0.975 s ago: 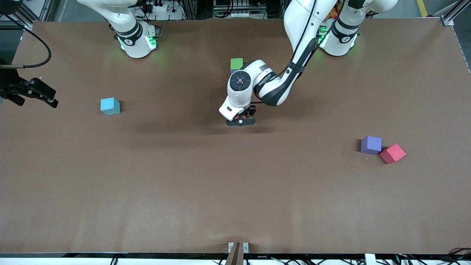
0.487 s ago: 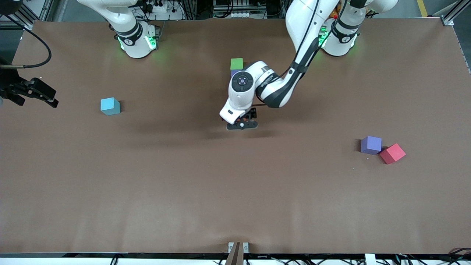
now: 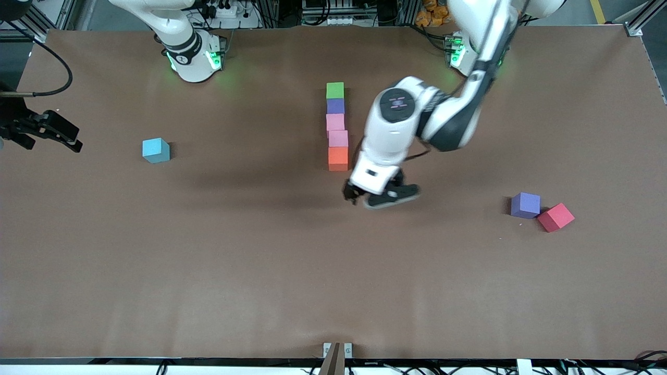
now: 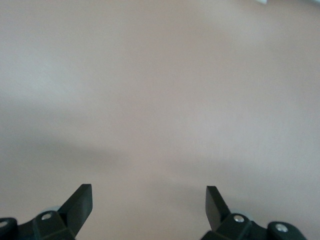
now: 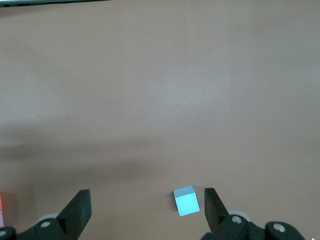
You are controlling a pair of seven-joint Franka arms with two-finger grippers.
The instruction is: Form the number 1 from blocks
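The five blocks [image 3: 336, 126] lie in one line (no writing readable). The left hand [image 3: 380, 197] hangs over bare surface [image 3: 260, 271], fingers apart; the right hand [image 5: 145, 210] waits, fingers apart too.

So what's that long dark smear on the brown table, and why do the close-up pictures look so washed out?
Front view: the smear is soft shadow on the table beneath the left gripper, running toward the light blue cube. Left wrist view: only pale, featureless table between open fingers. Right wrist view: similarly pale, with a faint shadow band.
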